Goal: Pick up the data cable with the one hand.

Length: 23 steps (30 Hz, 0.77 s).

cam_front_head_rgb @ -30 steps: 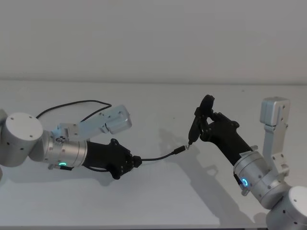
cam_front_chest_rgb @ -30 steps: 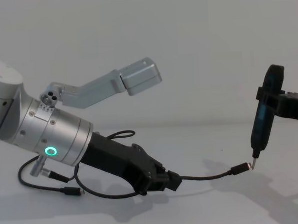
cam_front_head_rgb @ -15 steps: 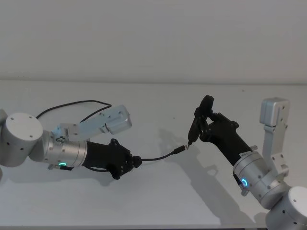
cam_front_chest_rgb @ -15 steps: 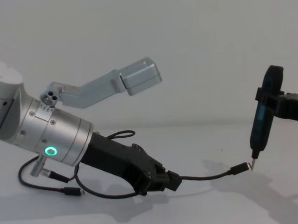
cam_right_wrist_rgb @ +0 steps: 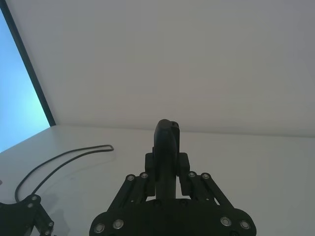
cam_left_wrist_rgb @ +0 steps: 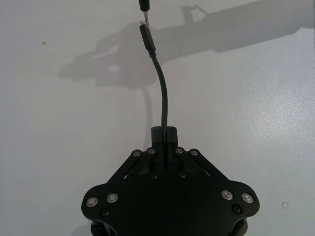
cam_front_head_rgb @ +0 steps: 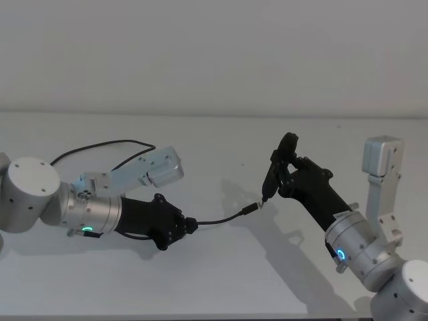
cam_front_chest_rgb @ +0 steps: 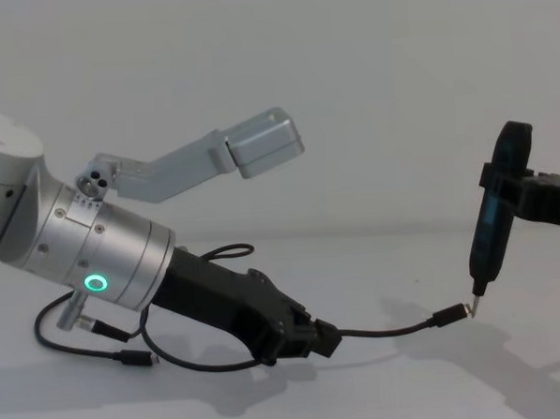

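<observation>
The data cable (cam_front_head_rgb: 224,218) is a thin black cord lying on the white table (cam_front_head_rgb: 221,281). My left gripper (cam_front_head_rgb: 189,225), the blocky black hand on a silver wrist with a green ring, is shut on the cord a short way behind its plug (cam_front_head_rgb: 251,208). In the left wrist view the cable (cam_left_wrist_rgb: 162,93) curves out from between the fingers (cam_left_wrist_rgb: 164,133). The rest of the cord loops back behind the left arm (cam_front_chest_rgb: 90,346). My right gripper (cam_front_head_rgb: 284,175) is shut on a slender dark pen-shaped tool (cam_front_chest_rgb: 496,212), whose thin tip touches the plug's metal end (cam_front_chest_rgb: 450,315).
The table's far edge meets a plain white wall. A loop of cord (cam_right_wrist_rgb: 64,157) lies at the table's back left. Silver arm links (cam_front_head_rgb: 381,167) rise at the right, and another (cam_front_chest_rgb: 248,145) stands above the left wrist.
</observation>
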Motion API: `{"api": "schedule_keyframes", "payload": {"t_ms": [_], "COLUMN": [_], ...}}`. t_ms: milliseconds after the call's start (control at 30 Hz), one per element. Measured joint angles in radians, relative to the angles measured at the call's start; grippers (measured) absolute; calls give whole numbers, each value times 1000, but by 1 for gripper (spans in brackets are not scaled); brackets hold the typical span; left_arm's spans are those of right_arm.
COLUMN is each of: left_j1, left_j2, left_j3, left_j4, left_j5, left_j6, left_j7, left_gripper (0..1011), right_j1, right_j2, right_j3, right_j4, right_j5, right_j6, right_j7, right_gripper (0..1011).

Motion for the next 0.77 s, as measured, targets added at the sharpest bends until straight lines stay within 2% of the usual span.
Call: {"api": "schedule_keyframes", "payload": {"t_ms": [767], "left_j1": [0], "left_j2": [0], "left_j3": [0], "left_j4": [0], "left_j5": [0], "left_j6": [0], "left_j7": [0], "left_gripper": [41], "right_j1": [0], "right_j2": [1], "right_j3": [0], "right_j4": [0], "right_j5": [-1], "right_j6": [-1], "right_j7": [1], "right_gripper": [274]}}
